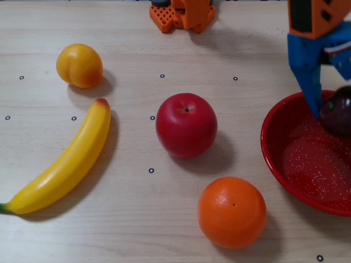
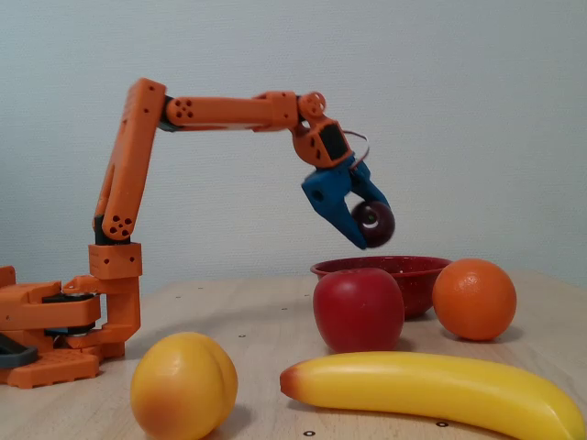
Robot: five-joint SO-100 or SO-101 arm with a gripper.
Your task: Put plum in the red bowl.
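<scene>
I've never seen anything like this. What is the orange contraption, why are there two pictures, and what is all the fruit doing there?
The orange contraption is a small robot arm bolted to a wooden table. Its blue tip is the tool, two fingers that pinch things. One picture is taken from a camera looking straight down; the other from a camera standing at table height, looking sideways.

On the table lie a banana, a yellow-orange peach, a red apple, an orange and a red bowl.

The tool holds a dark plum in the air. The overhead view shows it over the bowl; the side view shows it just above the rim, not yet let go.
</scene>
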